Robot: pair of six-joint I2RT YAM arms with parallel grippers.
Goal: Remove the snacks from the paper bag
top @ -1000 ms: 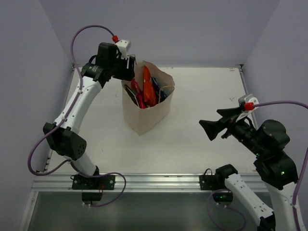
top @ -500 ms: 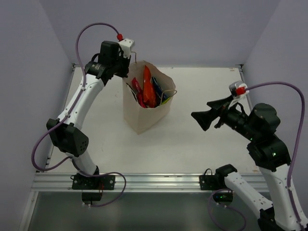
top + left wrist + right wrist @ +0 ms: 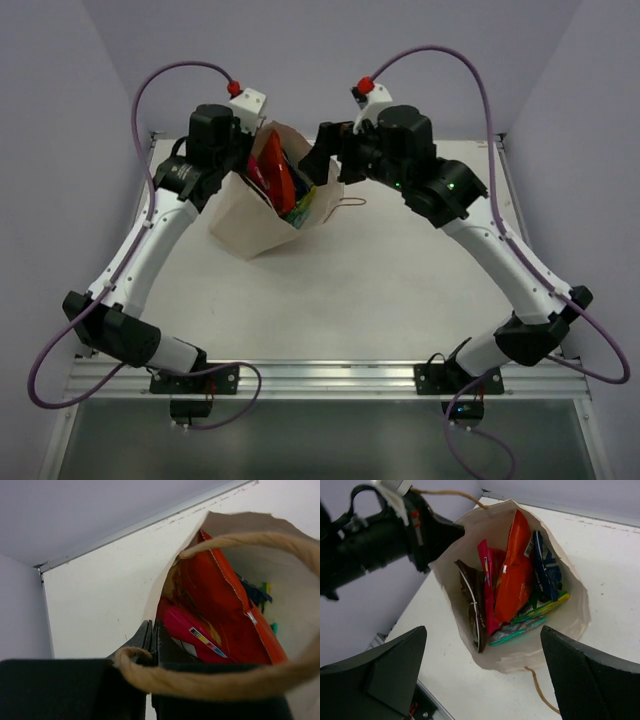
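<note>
The left gripper (image 3: pixel 151 632) is clamped on the bag's (image 3: pixel 240 215) rim, and the bag leans tilted. The right gripper (image 3: pixel 318 160) hangs spread wide just above the bag's mouth. All 6 snacks (image 3: pixel 512 580) stand inside the bag.

No legible wording anywhere, only a barcode (image 3: pixel 529 548) on the orange packet (image 3: pixel 514 580)
</note>
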